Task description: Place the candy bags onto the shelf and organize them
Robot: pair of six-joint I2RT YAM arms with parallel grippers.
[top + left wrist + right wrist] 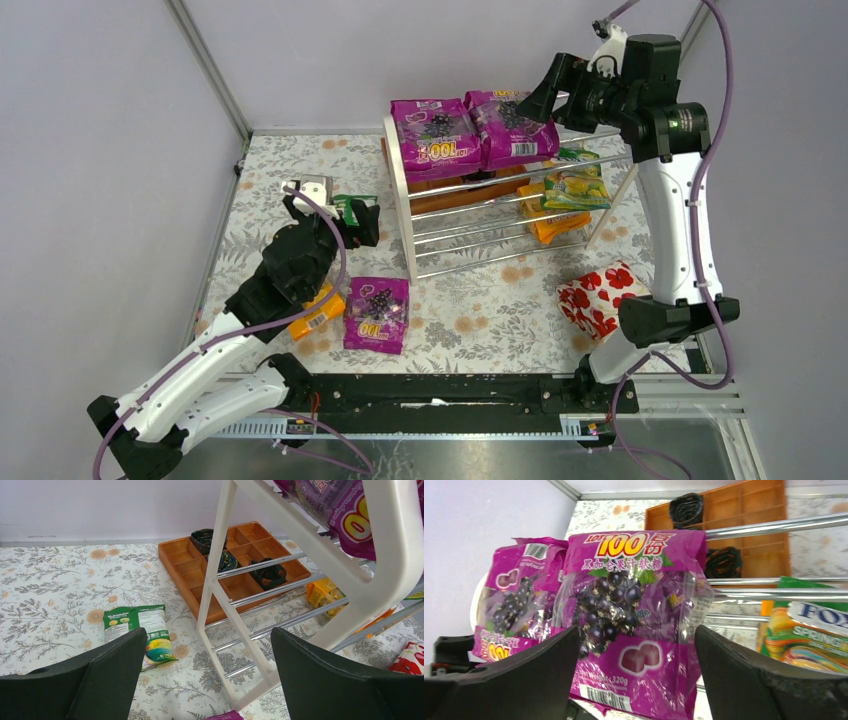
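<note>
Standing by the rig, I note the left pincer (207,642) first: its fingers are spread wide with nothing between them, and it hangs above the tabletop (50,590). A green-white candy bag (141,630) lies flat just ahead of it, toward its left finger in the wrist view. The shelf (220,565) stands ahead toward the other finger, with a brown tray (182,560) beyond, under the rods. Behind this pincer, near the arm, a magenta bag (377,312) and an orange bag (318,312) lie just beside each other.

The right pincer (636,635) is also wide and empty, at the top tier. Straight ahead of it, a second magenta bag (634,610) lies on the top rods. A third magenta bag (509,605) lies beside that. Finger-to-bag contact: cannot tell. A green-yellow bag (809,630) sits on a lower tier, off its right finger.
</note>
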